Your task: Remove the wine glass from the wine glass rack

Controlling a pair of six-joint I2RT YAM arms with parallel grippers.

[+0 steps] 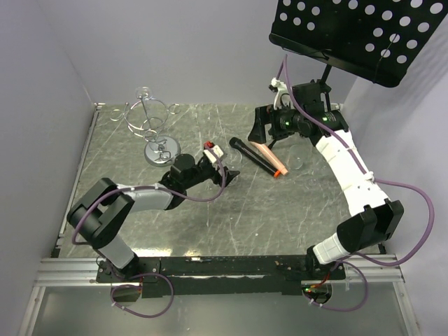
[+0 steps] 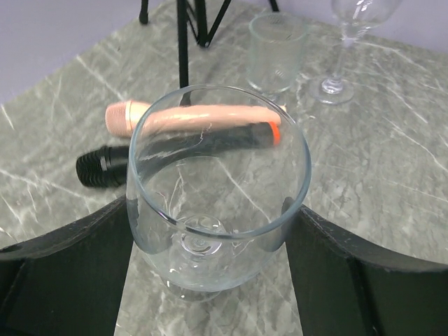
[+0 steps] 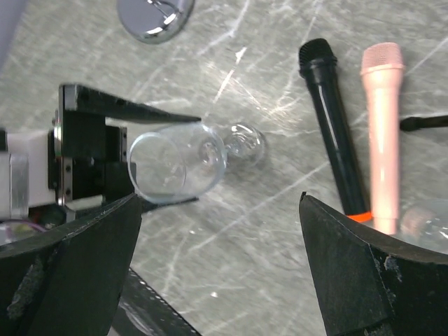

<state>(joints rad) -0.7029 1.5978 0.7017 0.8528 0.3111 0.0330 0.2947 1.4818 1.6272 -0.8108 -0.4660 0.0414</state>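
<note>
The chrome wine glass rack (image 1: 145,117) stands at the back left on its round mirror base (image 1: 161,149); the base also shows in the right wrist view (image 3: 154,14). No glasses hang from its arms. My left gripper (image 1: 218,164) is to the right of the rack, away from it. It is shut on the bowl of a wine glass (image 2: 217,189), one finger on each side. The glass (image 3: 178,164) is off the rack, its foot (image 3: 245,143) at or just above the table. My right gripper (image 3: 217,280) hovers open and empty above this spot (image 1: 260,129).
A black microphone (image 1: 253,155) and a pink microphone (image 1: 269,159) lie just right of the held glass. A clear tumbler (image 2: 276,52) and a second wine glass (image 2: 343,49) stand beyond them. A black music stand (image 1: 364,31) with tripod legs (image 2: 185,35) is at the back right.
</note>
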